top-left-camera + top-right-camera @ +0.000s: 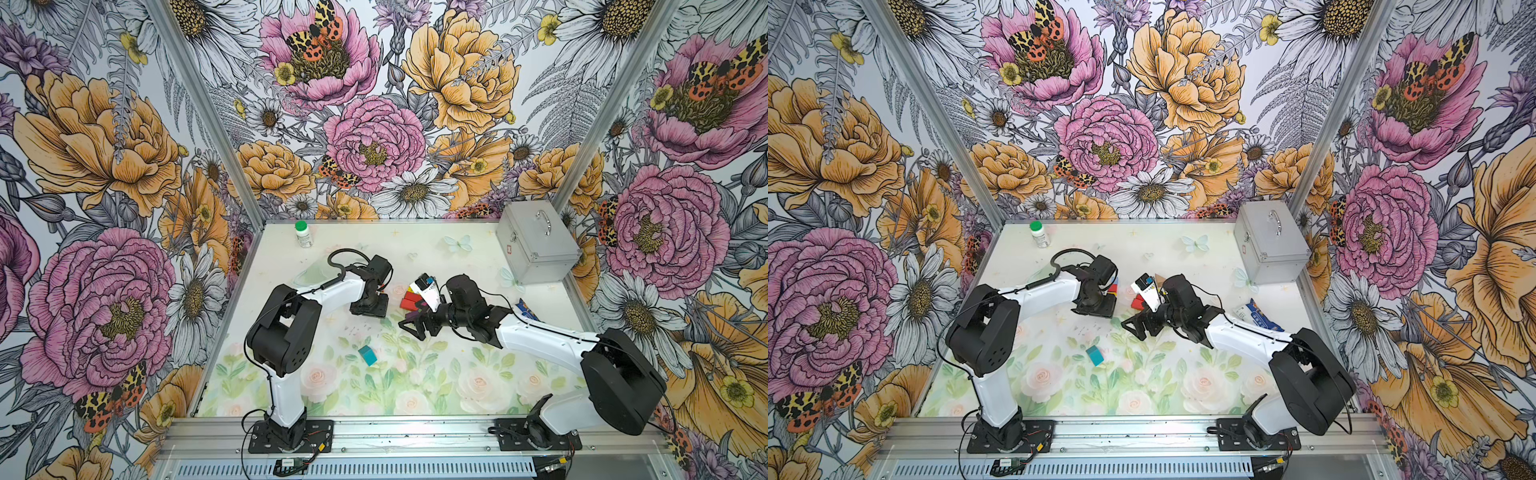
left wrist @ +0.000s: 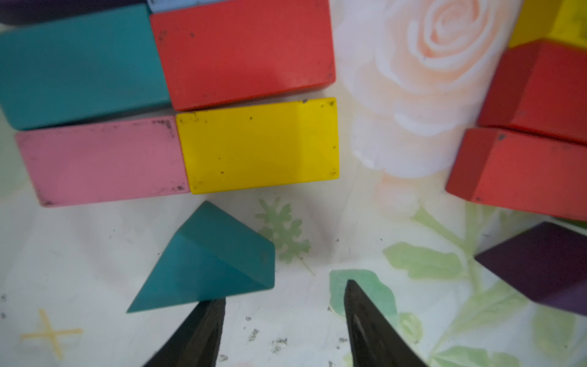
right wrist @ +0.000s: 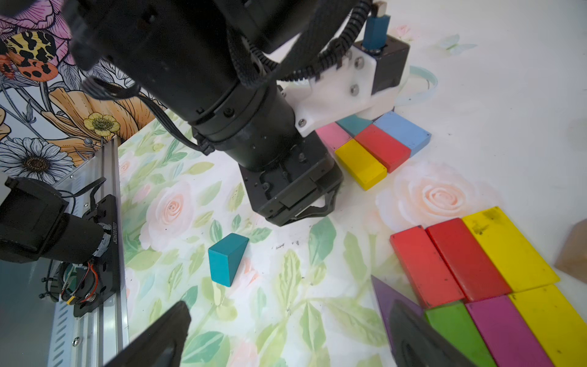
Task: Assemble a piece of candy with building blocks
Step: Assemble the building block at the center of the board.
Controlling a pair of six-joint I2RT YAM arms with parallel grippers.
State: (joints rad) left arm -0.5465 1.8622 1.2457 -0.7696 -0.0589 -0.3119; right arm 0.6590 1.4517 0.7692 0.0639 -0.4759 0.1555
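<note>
Building blocks (image 3: pixel 381 146) lie in two clusters near the middle of the floral worktop (image 1: pixel 457 374), with a few strays.

In the left wrist view one cluster forms a tight patch. A teal brick (image 2: pixel 79 66) and a red brick (image 2: pixel 244 54) sit side by side, with a pink brick (image 2: pixel 101 159) and a yellow brick (image 2: pixel 259 146) flush against them. The right wrist view adds a light blue brick (image 3: pixel 403 132) along the red one's far side. A teal triangle (image 2: pixel 206 260) lies just short of the yellow brick. The left gripper (image 2: pixel 284 305) hangs low beside it, jaws partly open with nothing between them. One fingertip (image 2: pixel 209 314) sits at the triangle's edge, and I cannot tell whether it touches.

The right wrist view shows the second cluster: a pair of red slabs (image 3: pixel 463 257) next to a yellow slab (image 3: pixel 508 248), with a green brick (image 3: pixel 457 330), a magenta brick (image 3: pixel 505 330) and a second yellow slab (image 3: pixel 552 324) butted against their ends. A purple triangle (image 3: pixel 384 295) lies beside the green brick, partly hidden by one finger of the right gripper (image 3: pixel 290 306), whose jaws are spread wide and empty. A tan triangle (image 3: pixel 571 251) shows at the picture's edge.

A lone teal block (image 1: pixel 368 355) stands apart, nearer the front rail, in both top views (image 1: pixel 1095 355).

A silver case (image 1: pixel 536 245), a green-capped bottle (image 1: pixel 303 233) and a blue-and-white packet (image 1: pixel 1258 316) sit toward the worktop's back and side.
</note>
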